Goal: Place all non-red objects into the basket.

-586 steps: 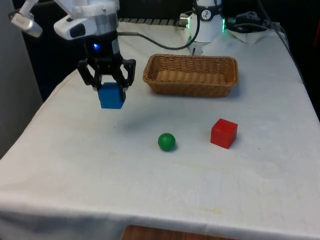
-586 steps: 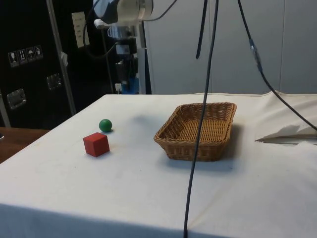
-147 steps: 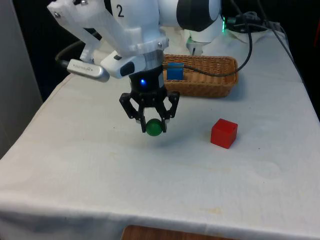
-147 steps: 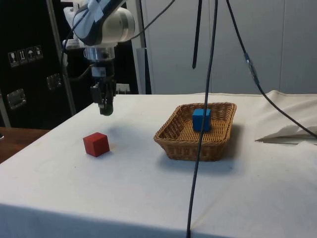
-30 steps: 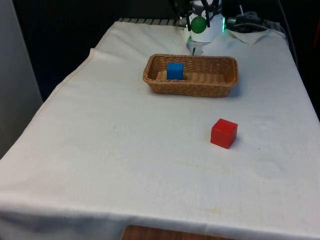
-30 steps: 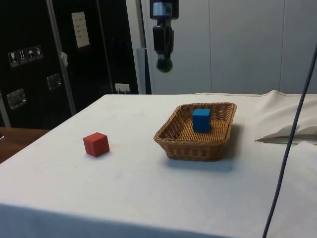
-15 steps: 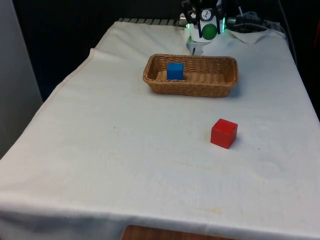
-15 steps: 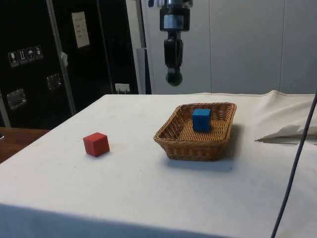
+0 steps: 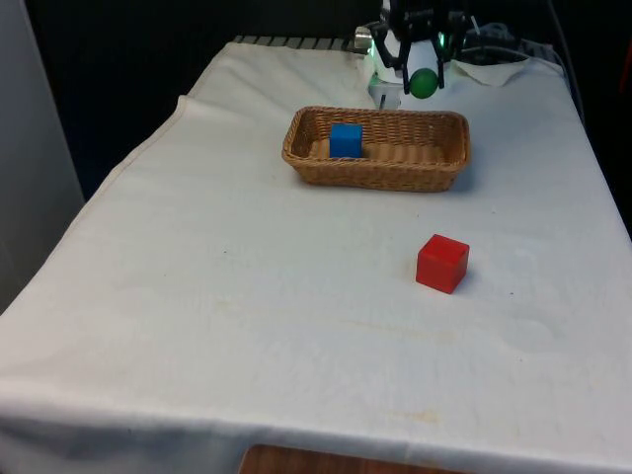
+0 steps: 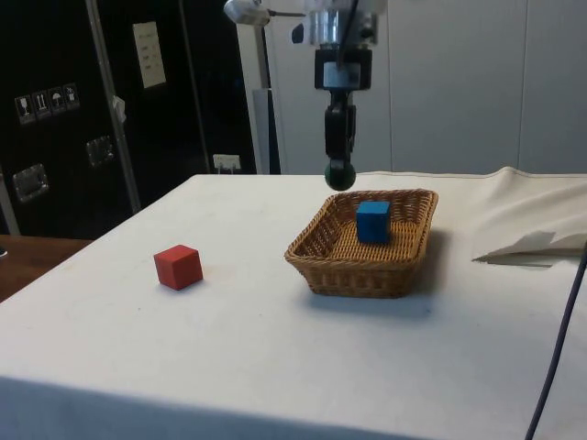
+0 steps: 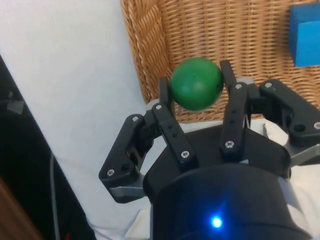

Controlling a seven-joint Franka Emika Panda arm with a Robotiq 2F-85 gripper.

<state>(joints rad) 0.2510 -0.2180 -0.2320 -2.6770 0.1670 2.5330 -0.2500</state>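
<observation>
1. Fingers [image 11: 230, 107] of the gripper [image 11: 197, 100] are clamping the green ball [image 11: 196, 83] between their tips, and we are seeing it hanging in the air at the upper middle of the side view, above the basket [image 10: 316, 258].
2. We are judging the ball to be sitting over the basket's inside, not over its end wall: the wrist view is showing wicker floor directly beneath it.
3. We are worrying that a release from here could strike the rim and send the ball bouncing onto the white cloth [image 9: 247, 296], where it would keep rolling.
4. We are noting the blue cube [image 9: 346, 139] lying inside the basket already, toward the front view's left.
5. We are seeing the red cube [image 9: 441, 263] resting well apart at the front view's lower right, rightly untouched.
</observation>
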